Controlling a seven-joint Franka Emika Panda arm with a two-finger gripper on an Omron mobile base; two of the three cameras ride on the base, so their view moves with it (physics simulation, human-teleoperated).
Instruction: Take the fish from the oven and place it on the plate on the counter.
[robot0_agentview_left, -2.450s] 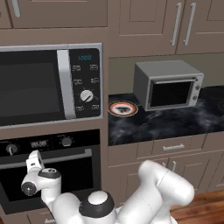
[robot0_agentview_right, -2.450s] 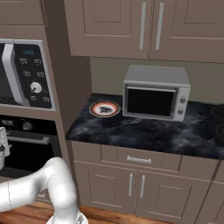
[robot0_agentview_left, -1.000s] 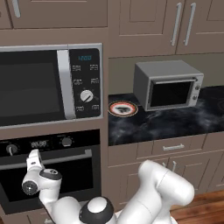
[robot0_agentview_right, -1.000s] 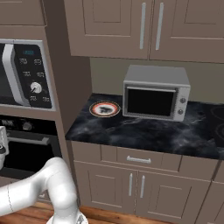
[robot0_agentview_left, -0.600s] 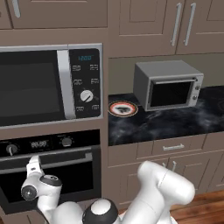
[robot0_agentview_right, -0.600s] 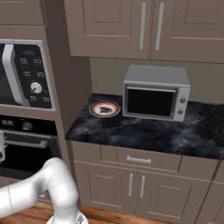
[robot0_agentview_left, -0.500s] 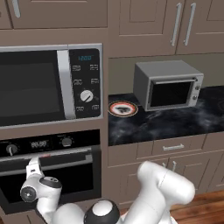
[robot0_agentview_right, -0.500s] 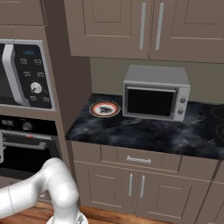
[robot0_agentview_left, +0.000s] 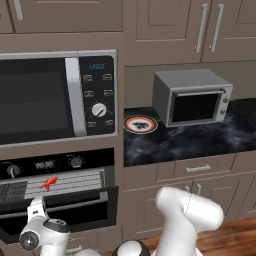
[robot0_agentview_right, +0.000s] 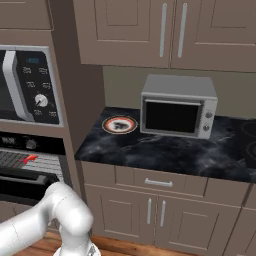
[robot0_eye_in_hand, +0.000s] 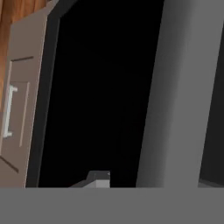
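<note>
The oven (robot0_agentview_left: 55, 187) sits under the microwave with its door (robot0_agentview_left: 60, 202) tipped partly down. Through the gap the tiny red fish (robot0_agentview_left: 48, 183) lies on the wire rack, and the right base view shows the fish (robot0_agentview_right: 30, 159) too. My gripper (robot0_agentview_left: 36, 204) is low at the left, right at the door's top edge. Whether its jaws stand open or touch the door I cannot make out. Close in the hand view are the dark door glass (robot0_eye_in_hand: 96, 87) and the grey bar handle (robot0_eye_in_hand: 179, 87). The plate (robot0_agentview_left: 140, 124) rests on the black counter (robot0_agentview_left: 200, 142) to the oven's right.
A big microwave (robot0_agentview_left: 50, 97) is above the oven. A grey toaster oven (robot0_agentview_left: 192, 97) stands on the counter just right of the plate. Taupe drawers and cupboard doors (robot0_agentview_right: 155, 210) run below the counter, and wall cabinets hang above.
The oven door has swung down from shut to partly open, uncovering the rack and the fish. My hand has dropped lower along with the door's top edge.
</note>
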